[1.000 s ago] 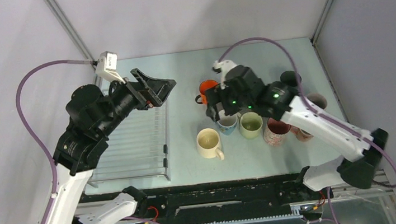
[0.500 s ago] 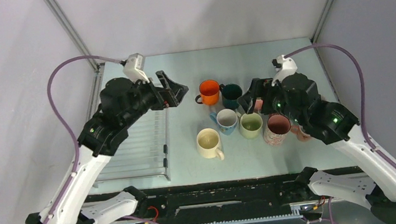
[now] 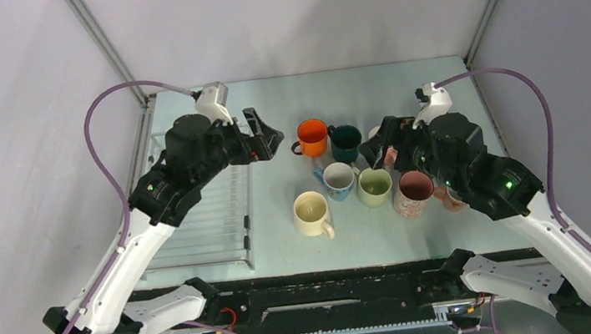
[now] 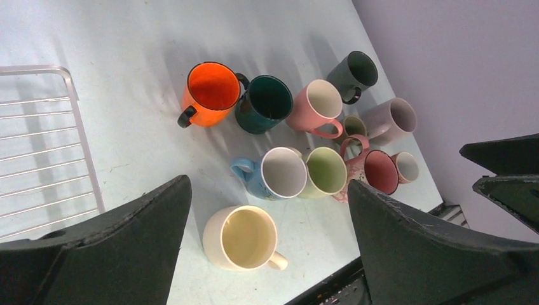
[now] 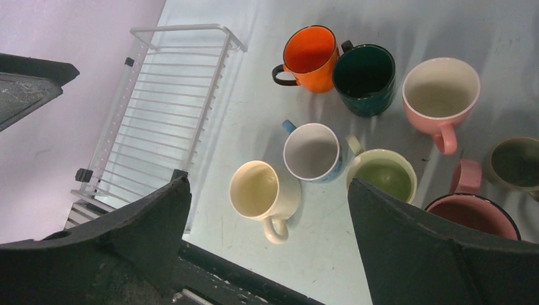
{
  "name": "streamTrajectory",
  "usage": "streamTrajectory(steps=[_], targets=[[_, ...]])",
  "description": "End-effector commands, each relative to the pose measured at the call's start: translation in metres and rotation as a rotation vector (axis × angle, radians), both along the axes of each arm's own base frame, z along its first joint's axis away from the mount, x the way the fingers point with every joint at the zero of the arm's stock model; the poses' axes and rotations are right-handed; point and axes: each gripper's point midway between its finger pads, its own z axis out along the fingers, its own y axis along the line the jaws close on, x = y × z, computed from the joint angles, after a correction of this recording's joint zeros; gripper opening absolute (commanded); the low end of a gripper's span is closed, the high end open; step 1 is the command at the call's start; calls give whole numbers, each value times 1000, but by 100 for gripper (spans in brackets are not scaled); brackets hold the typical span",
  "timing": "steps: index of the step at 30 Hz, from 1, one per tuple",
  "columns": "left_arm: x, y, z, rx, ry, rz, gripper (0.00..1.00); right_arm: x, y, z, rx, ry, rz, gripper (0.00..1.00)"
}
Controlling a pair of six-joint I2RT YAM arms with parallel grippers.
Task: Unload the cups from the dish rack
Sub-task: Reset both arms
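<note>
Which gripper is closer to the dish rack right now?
Left. The left gripper hovers by the dish rack's far right corner; the right gripper is over the cups, well to the rack's right.

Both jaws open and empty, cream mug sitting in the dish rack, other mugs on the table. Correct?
Wrong on the cream mug: it stands on the table, right of the dish rack, not in it. The right wrist view shows this. Both jaws are open and empty, and the other mugs are on the table.
</note>
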Motion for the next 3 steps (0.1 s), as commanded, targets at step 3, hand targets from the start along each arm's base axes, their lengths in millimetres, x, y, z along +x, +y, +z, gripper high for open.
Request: streamTrajectory(steps=[3], targets=[[4,2,-1,27,-40,7,100,5,0,8,28,-31,-20,100]])
